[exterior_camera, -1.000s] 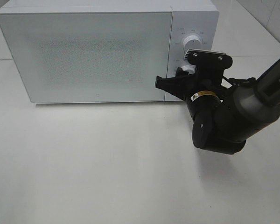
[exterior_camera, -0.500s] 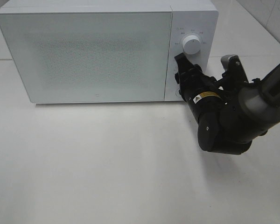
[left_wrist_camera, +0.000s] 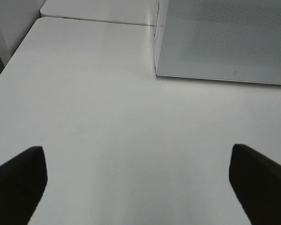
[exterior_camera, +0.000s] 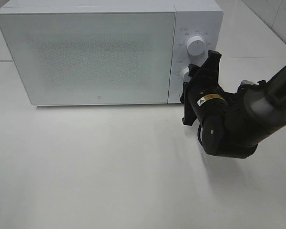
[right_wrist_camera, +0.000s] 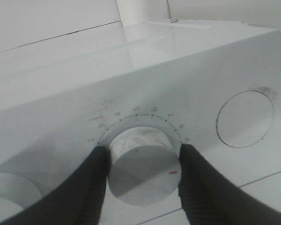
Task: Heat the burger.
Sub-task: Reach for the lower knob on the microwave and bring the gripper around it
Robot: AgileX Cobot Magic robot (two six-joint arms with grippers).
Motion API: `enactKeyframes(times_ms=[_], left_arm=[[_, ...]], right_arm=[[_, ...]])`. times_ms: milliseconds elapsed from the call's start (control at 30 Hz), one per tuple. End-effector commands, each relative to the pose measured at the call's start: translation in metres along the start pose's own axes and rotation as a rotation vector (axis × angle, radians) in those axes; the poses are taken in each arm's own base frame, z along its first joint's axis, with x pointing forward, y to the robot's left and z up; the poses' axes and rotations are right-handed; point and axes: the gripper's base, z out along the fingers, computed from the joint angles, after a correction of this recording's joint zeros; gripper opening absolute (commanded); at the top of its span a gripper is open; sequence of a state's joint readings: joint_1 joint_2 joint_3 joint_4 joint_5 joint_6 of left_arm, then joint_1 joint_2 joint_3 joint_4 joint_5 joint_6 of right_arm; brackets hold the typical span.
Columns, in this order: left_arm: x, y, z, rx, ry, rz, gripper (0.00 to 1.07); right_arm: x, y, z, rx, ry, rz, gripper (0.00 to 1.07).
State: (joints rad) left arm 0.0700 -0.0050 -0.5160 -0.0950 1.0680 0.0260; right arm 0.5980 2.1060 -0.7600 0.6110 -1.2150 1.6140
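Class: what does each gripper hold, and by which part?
The right gripper grips the lower microwave knob by its sides; the left gripper holds nothing.

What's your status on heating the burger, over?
Left pincer open, over the table. Right pincer clamped on the lower dial of the microwave. Burger not in view; door shut. Nothing blocks the dial.

Kitchen-style test setup — white microwave (exterior_camera: pixel 86 52) on plain white tabletop (exterior_camera: pixel 86 167), robot arm (exterior_camera: pixel 257 112) alongside.
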Motion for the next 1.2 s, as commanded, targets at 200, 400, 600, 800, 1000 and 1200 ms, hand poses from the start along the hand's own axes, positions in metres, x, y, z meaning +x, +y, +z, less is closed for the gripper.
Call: enactKeyframes(times_ms=[200, 400, 600, 800, 1000, 1200], left_arm=[[0.002, -0.001, -0.003, 0.003, -0.017, 0.000, 0.98], [0.002, -0.001, -0.003, 0.003, -0.017, 0.000, 0.98], [0.002, -0.001, -0.003, 0.003, -0.017, 0.000, 0.98], [0.002, -0.001, -0.003, 0.003, -0.017, 0.000, 0.98], [0.002, -0.001, -0.003, 0.003, -0.017, 0.000, 0.98], [0.002, -0.001, -0.003, 0.003, -0.017, 0.000, 0.98]], right_arm=[[0.029, 0.022, -0.003, -0.200, 0.215, -0.009, 0.00], [0.028, 0.022, -0.003, -0.201, 0.207, -0.019, 0.01], [0.026, 0.023, -0.002, -0.206, 0.186, -0.048, 0.04], [0.020, 0.023, -0.001, -0.211, 0.111, -0.084, 0.10], [0.014, 0.023, -0.001, -0.212, 0.041, -0.089, 0.20], [0.012, 0.023, -0.001, -0.211, 0.020, -0.083, 0.40]])
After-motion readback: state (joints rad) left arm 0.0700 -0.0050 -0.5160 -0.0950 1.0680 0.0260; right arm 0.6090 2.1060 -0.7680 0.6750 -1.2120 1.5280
